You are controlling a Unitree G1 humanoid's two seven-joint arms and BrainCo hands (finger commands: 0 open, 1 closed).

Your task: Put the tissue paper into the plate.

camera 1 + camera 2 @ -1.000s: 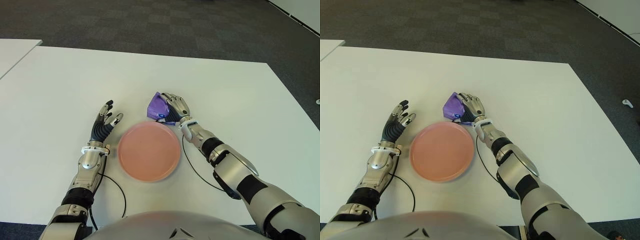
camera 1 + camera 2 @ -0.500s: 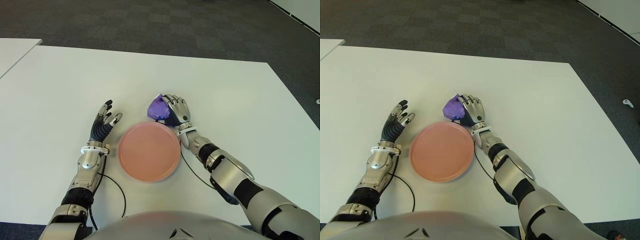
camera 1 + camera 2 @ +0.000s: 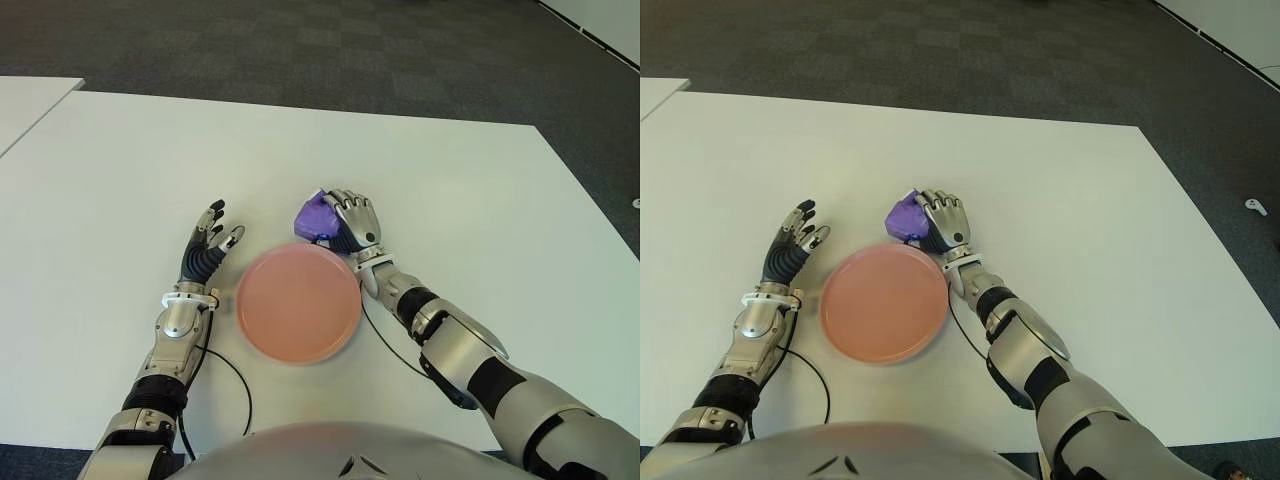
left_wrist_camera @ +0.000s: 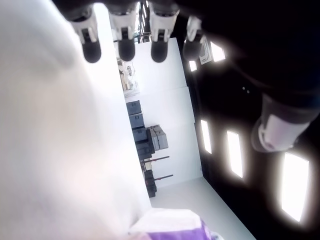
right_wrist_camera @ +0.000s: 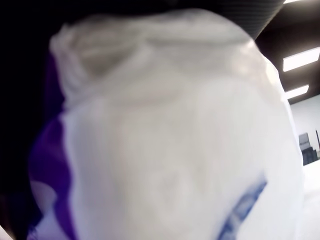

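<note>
Right hand (image 3: 352, 221) — fingers around tissue pack (image 3: 314, 215)

Pink plate (image 3: 298, 302) interior bare, open from above. Right hand (image 3: 352, 222) with purple tissue pack (image 3: 314, 215) just beyond plate's far rim. Left hand (image 3: 205, 250) flanks plate's left edge. White table (image 3: 120, 180) elsewhere unobstructed.

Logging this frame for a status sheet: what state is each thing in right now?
Tissue pack: in the right hand's grasp, beside the plate's far rim, not in it.
Plate: upright on the table, nothing in it.
Right hand: curled on the pack.
Left hand: open, holding nothing, left of the plate.
</note>
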